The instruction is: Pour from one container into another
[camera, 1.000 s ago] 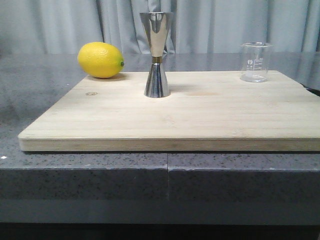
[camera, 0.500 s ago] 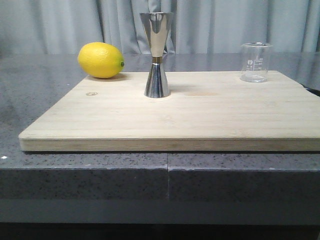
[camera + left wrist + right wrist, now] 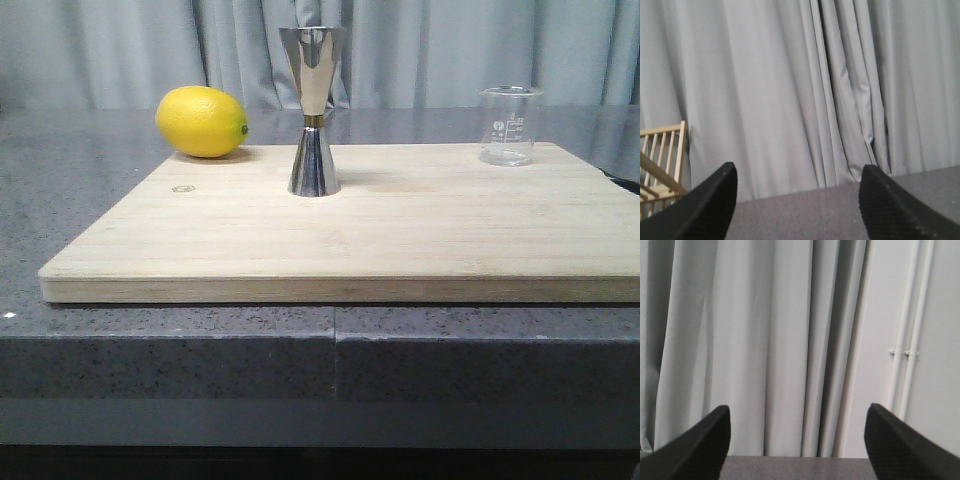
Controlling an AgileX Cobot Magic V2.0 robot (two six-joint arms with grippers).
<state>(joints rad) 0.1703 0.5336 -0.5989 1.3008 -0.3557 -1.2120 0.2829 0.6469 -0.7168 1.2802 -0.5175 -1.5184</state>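
A small clear glass beaker (image 3: 511, 125) with white marks stands upright at the far right corner of the wooden board (image 3: 350, 235). The tall shiny steel jigger (image 3: 314, 108) stands upright near the board's far middle. Neither arm shows in the front view. My left gripper (image 3: 797, 172) is open, with only grey curtain and counter between its black fingers. My right gripper (image 3: 797, 412) is open too, facing curtain and a white wall. Neither wrist view shows the beaker or the jigger.
A yellow lemon (image 3: 201, 120) lies at the board's far left corner. The board rests on a dark speckled counter (image 3: 90, 180) with a front edge close to the camera. A wooden rack (image 3: 660, 167) shows in the left wrist view. Grey curtains hang behind.
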